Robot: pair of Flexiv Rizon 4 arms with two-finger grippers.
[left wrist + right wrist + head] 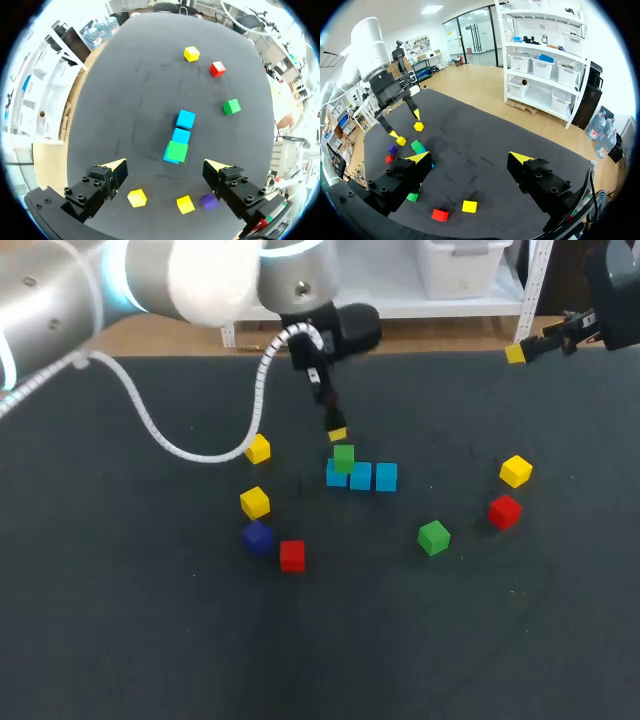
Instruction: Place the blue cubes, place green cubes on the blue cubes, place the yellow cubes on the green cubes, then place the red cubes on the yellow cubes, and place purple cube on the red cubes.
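The left gripper is being held with its yellow-tipped fingers spread wide and clasping nothing, poised above one end of a row of three blue cubes. Its arm is being brought in from the far left corner and angled down over the middle of the table. The right gripper is likewise being held open and empty, raised by the table's far right edge, well apart from every cube. The blue cubes are being shown side by side in a straight line, and one green cube is being borne on top of the end blue cube nearest the left gripper. A second green cube is being seen alone to the right of the row, near a red cube and a yellow cube. To the left of the row, two more yellow cubes, a purple cube and another red cube are being seen resting apart on the dark surface
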